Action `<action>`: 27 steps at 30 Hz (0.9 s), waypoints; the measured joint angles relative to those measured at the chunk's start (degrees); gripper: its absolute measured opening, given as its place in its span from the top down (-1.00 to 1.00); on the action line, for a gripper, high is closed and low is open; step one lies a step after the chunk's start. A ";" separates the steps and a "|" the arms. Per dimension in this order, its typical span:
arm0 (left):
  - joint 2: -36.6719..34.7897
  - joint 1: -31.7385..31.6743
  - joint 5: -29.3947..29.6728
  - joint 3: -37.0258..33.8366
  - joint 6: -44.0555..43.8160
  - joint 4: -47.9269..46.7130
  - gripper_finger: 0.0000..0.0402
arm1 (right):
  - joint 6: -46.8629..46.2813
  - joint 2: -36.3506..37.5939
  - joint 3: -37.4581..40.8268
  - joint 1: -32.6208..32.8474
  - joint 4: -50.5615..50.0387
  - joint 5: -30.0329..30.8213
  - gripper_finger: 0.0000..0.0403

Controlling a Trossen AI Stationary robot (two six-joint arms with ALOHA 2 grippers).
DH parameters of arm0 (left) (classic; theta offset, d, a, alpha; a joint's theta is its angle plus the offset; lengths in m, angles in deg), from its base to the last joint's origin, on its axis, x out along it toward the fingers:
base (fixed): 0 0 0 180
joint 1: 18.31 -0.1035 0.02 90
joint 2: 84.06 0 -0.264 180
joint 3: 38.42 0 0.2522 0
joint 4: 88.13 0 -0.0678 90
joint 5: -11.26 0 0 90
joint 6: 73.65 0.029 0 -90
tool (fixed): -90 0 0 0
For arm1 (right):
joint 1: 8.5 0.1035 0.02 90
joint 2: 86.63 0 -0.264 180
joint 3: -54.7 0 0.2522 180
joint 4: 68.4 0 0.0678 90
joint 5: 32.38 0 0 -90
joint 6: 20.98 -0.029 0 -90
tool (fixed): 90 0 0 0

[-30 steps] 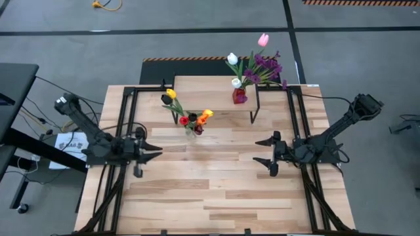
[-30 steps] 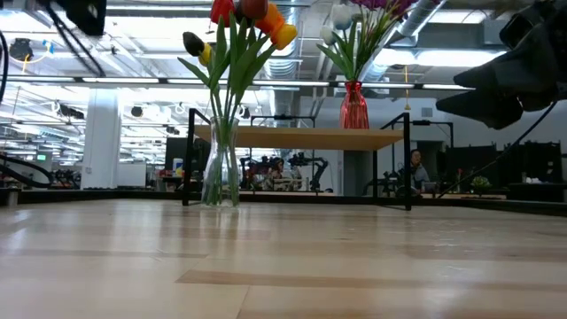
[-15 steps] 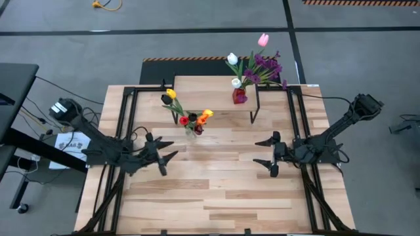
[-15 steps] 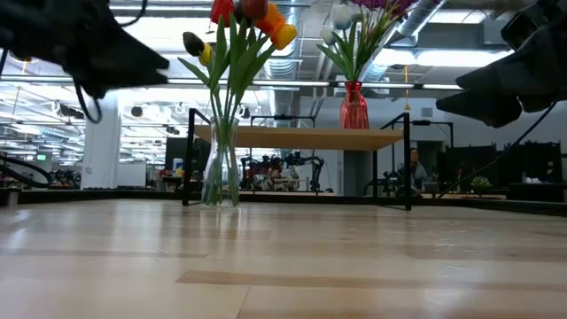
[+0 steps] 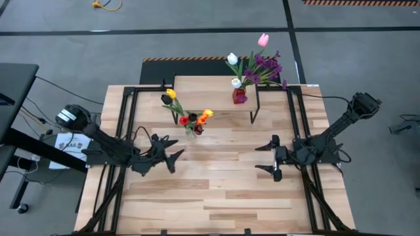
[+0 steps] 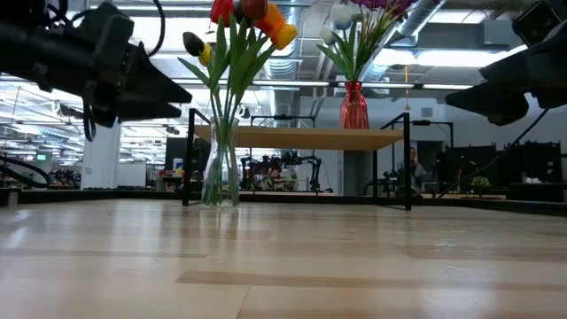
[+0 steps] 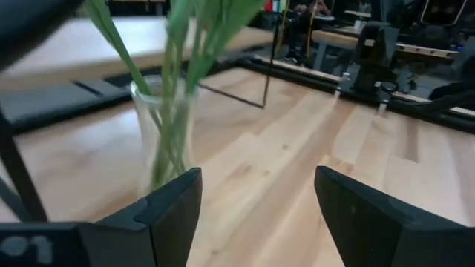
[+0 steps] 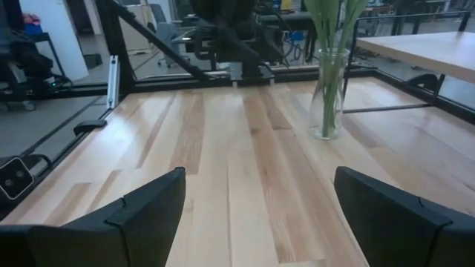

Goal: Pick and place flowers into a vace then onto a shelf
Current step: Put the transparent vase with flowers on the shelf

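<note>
A clear glass vase point(image 5: 191, 130) of red, yellow, orange and dark tulips point(image 6: 239, 22) stands on the table in front of the shelf point(image 5: 213, 92). A red vase point(image 5: 239, 96) with white, pink and purple flowers point(image 5: 257, 62) stands on the shelf top point(image 6: 301, 137). My left gripper point(image 5: 173, 156) hovers open above the table, left of and a little nearer than the glass vase point(image 7: 167, 126), which shows just beyond its fingers point(image 7: 174, 211). My right gripper point(image 5: 265, 159) hovers open at the table's right, pointing left toward the glass vase point(image 8: 329, 93).
Black frame rails point(image 5: 125, 131) run along the table's left and right sides. The shelf's thin black legs point(image 6: 407, 159) stand behind the glass vase. Bare wooden tabletop point(image 5: 216, 190) lies between the grippers and toward the near edge.
My left gripper has come down and moved toward the table's right, closer to the glass vase, levelling out as it went. Its fingers have opened from nearly shut to part open. The vases and flowers have stayed where they were.
</note>
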 joint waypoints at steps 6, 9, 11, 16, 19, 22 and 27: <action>3.09 -2.23 -5.12 0.00 -2.16 -0.41 -0.25 | 0.04 0.00 0.00 -0.04 0.00 0.02 -0.66; 3.97 -3.10 -5.78 0.21 -5.84 0.69 -0.25 | 0.04 0.00 0.00 -0.02 0.00 0.00 -0.66; 3.95 -3.53 -5.57 0.22 -6.40 0.93 -0.25 | 0.04 0.00 0.00 -0.02 0.02 0.00 -0.66; 3.91 -3.57 -5.06 0.22 -6.11 1.09 -0.30 | 0.02 0.00 0.00 0.15 0.02 -0.02 -0.66; 3.91 -3.59 -3.28 0.22 -5.89 1.09 -0.39 | 0.02 0.00 -0.02 0.86 0.00 -0.04 -0.66; 3.91 -3.59 -0.80 0.22 -3.93 1.08 -0.48 | 0.04 0.00 -0.02 1.50 0.00 -0.04 -0.66; 3.89 -3.59 3.35 0.22 1.28 1.05 -0.58 | 0.09 0.00 -0.02 1.86 0.00 -0.02 -0.66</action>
